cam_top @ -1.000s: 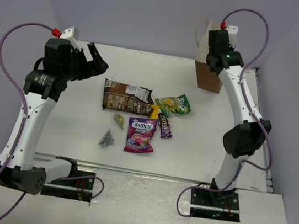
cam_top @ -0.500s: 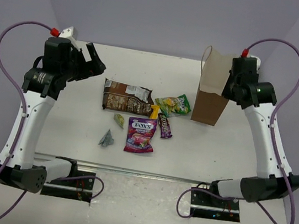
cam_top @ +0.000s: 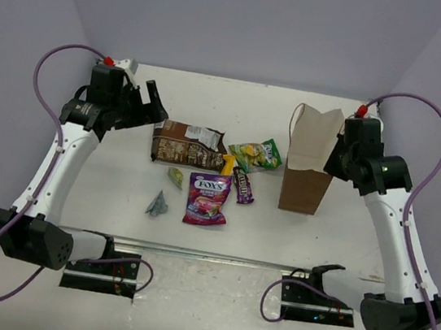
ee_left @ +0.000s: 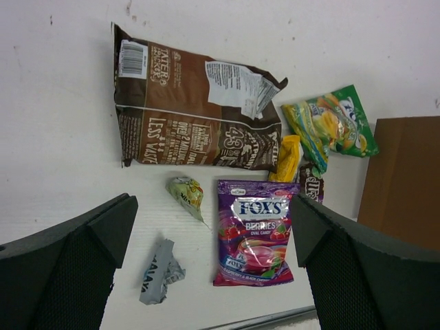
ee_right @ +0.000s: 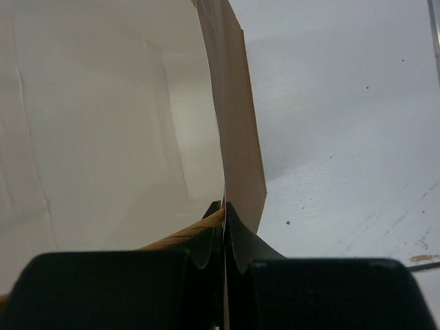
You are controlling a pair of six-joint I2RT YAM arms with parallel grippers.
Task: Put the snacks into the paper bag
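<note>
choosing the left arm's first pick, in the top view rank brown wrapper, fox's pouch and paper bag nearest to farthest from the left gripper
From the left gripper:
1. brown wrapper, just right of it.
2. Fox's pouch, mid-table, toward the bases.
3. paper bag, standing at far right.
</note>
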